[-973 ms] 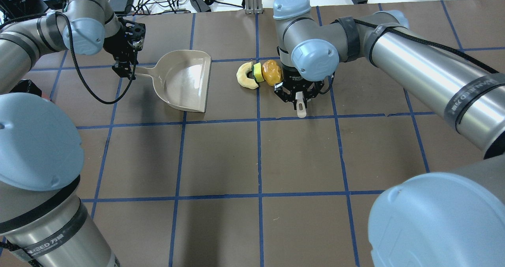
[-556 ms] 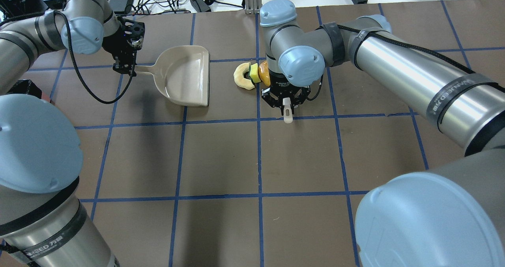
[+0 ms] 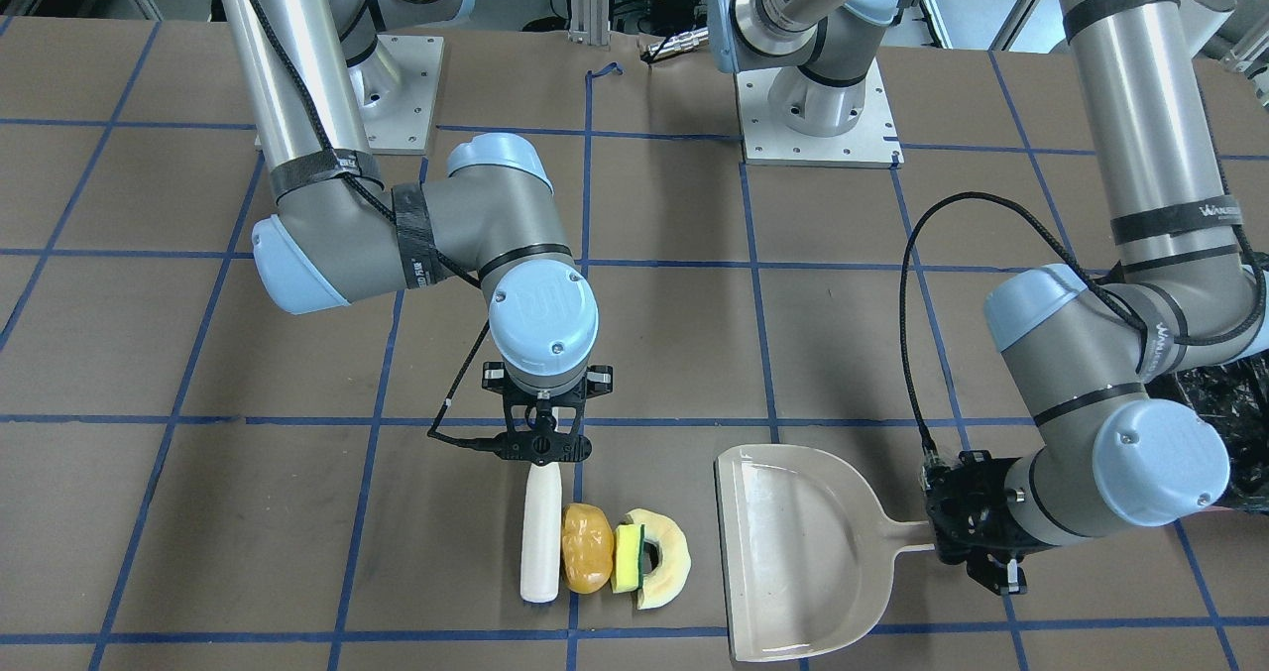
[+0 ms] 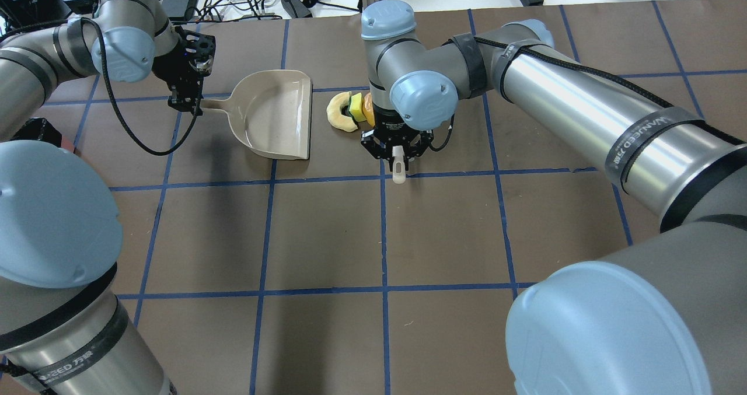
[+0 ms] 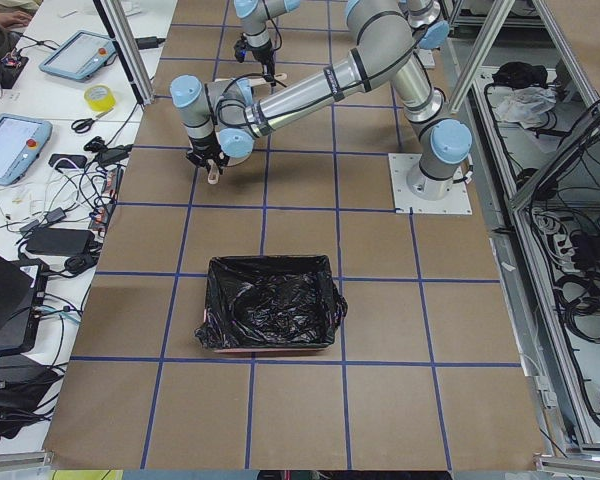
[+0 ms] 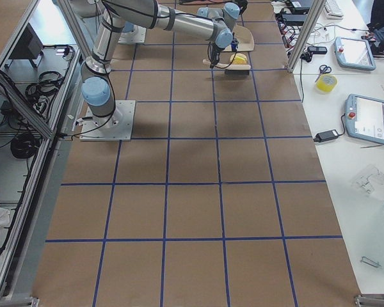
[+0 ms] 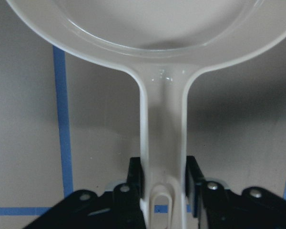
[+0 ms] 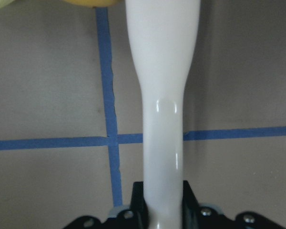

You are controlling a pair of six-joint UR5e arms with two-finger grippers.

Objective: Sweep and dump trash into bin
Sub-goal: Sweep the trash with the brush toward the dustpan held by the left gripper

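Note:
The trash lies in a row, touching: an orange-brown lump (image 3: pixel 586 547), a yellow and green sponge (image 3: pixel 627 557) and a pale half-ring slice (image 3: pixel 662 557). In the overhead view they are the lump (image 4: pixel 367 108), sponge (image 4: pixel 356 107) and slice (image 4: pixel 338 112). My right gripper (image 3: pixel 540 448) is shut on the beige brush (image 3: pixel 540 532), which lies against the lump. My left gripper (image 3: pixel 977 552) is shut on the handle of the beige dustpan (image 3: pixel 803 552). The pan's open mouth faces the trash across a small gap. The black-lined pink bin (image 5: pixel 270 305) stands on my left, apart from them.
The bin's black bag (image 3: pixel 1219 384) shows behind my left arm. Cables and devices lie beyond the table's far edge (image 4: pixel 245 1). The brush handle (image 8: pixel 163 95) fills the right wrist view. The dustpan handle (image 7: pixel 162 143) fills the left wrist view.
My right arm has moved left with the brush and pushed the three trash items closer to the dustpan's mouth. The left gripper and dustpan have barely moved.

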